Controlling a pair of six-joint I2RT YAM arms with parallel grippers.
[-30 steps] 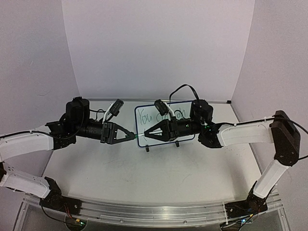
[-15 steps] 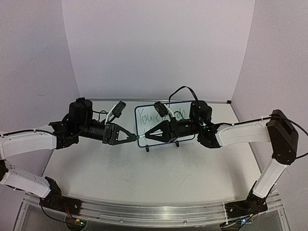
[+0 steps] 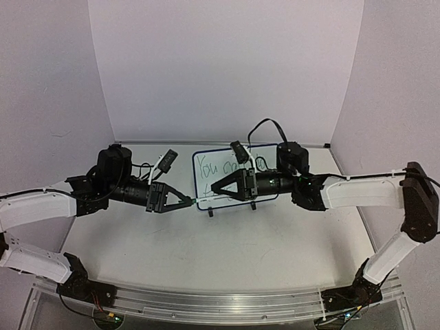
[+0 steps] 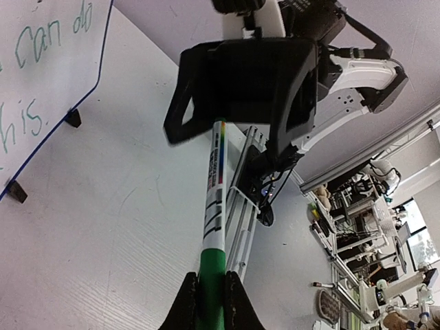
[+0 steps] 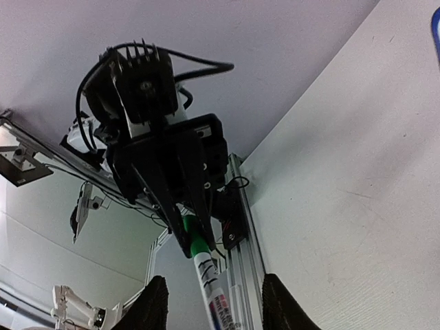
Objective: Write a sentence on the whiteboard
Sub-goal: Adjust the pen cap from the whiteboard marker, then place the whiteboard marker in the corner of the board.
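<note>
Left wrist view: left gripper [image 4: 210, 292] clenching marker pen [image 4: 214, 199] by green end, near whiteboard [image 4: 55, 86]; right gripper [image 5: 214, 295] released, fingers [image 5: 152, 306] straddling pen.

Whiteboard [image 4: 69, 82]: we record a white face, dark-blue frame, black feet [image 4: 72, 118]. Sentence [image 4: 51, 38]: green. Marker [image 4: 214, 199]: white barrel, multicolour stripe, green cap at its 6 o'clock end.

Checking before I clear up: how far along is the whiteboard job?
Looks done: the sentence sits in green on the whiteboard. In hand: the left gripper is shut on the marker at its green end; the right gripper open around its barrel. Left: probably putting the marker down.
</note>
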